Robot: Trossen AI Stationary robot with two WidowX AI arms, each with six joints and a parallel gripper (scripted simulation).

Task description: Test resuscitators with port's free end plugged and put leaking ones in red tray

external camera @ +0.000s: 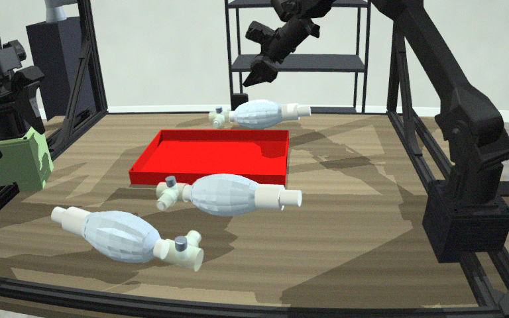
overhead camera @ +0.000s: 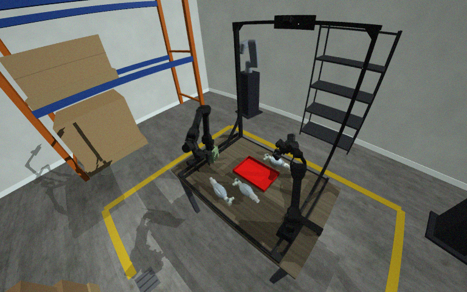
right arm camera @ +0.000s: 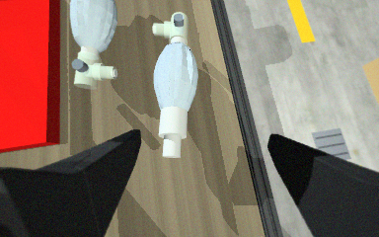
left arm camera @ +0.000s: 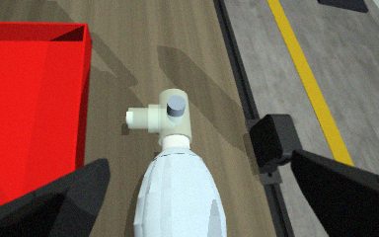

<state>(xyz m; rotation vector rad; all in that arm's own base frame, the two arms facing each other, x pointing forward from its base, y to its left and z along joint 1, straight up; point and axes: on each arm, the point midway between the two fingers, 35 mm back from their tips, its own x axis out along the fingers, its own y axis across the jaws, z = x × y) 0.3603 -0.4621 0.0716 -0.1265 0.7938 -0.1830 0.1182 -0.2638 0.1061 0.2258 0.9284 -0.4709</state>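
Note:
Three resuscitators with pale blue bags lie on the wooden table around an empty red tray (overhead camera: 256, 172) (external camera: 210, 154) (left arm camera: 39, 99) (right arm camera: 25, 74). The far resuscitator (overhead camera: 276, 160) (external camera: 258, 113) (left arm camera: 180, 197) lies behind the tray; its valve carries a grey plug (left arm camera: 176, 105). The middle resuscitator (overhead camera: 245, 189) (external camera: 225, 194) (right arm camera: 93, 20) lies just in front of the tray. The near resuscitator (overhead camera: 219, 189) (external camera: 116, 235) (right arm camera: 175, 79) lies by the front edge. My left gripper (overhead camera: 278, 151) (external camera: 255, 80) (left arm camera: 200, 163) is open and hangs above the far unit's bag. My right gripper (right arm camera: 204, 138) is open and empty, high beside the near unit.
A green block (overhead camera: 214, 152) (external camera: 22, 161) sits by the right arm (overhead camera: 201, 131) at the table's side. The left arm's base (external camera: 465, 220) stands on the opposite side. A black frame rail (left arm camera: 242, 89) (right arm camera: 242, 109) runs along the table edge.

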